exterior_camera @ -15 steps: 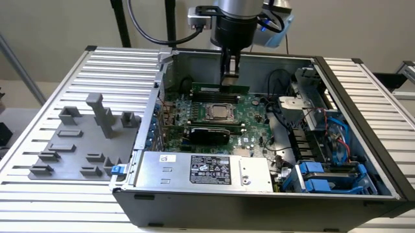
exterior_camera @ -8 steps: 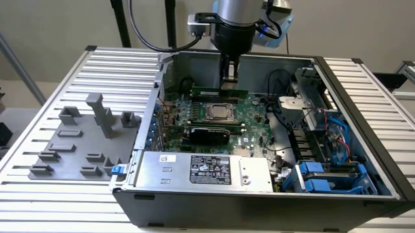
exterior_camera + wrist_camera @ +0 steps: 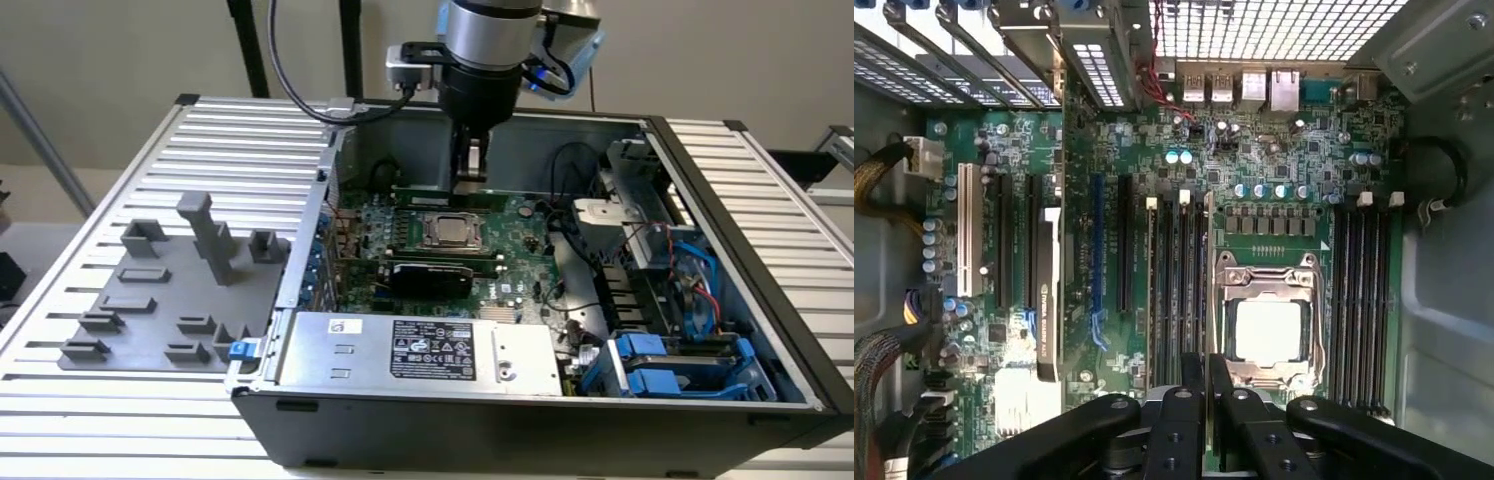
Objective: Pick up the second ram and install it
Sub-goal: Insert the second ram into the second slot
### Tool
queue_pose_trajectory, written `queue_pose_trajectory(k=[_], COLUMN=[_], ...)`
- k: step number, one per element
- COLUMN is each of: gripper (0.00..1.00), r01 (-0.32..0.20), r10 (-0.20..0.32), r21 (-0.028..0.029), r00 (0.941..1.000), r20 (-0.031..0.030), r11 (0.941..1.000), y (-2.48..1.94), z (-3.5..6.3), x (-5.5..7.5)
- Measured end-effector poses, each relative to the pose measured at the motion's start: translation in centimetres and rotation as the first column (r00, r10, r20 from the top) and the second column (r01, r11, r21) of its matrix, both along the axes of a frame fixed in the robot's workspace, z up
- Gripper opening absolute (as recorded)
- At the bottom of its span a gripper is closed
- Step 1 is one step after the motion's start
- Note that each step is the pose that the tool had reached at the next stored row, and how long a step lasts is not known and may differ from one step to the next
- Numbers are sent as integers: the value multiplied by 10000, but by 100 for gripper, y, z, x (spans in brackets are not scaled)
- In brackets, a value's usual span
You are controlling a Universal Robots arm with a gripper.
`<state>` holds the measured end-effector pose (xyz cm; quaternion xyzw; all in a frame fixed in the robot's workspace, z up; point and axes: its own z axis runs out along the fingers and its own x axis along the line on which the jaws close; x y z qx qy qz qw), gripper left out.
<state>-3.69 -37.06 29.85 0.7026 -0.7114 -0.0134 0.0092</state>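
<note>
Green ram point(image 3: 441, 192) is held upright in the closed claw point(image 3: 467, 180) over the motherboard point(image 3: 514, 250) slots beside the CPU socket point(image 3: 451, 231).

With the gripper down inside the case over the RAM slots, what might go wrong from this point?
1. The gripper hangs close beside the open CPU socket; a sideways slip might strike it.
2. The second ram, held on edge between the fingers above the narrow slots, may miss its slot and bear on the motherboard.
3. Cables lie near the arm's path and might snag.
</note>
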Motion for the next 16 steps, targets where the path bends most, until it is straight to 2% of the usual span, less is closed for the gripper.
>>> queue_pose_trajectory(k=[16], gripper=[0], r01=[-57], r10=[57], r21=[1], r00=[10000], r20=[0], r11=[10000], y=[9], z=[-292], x=[-14])
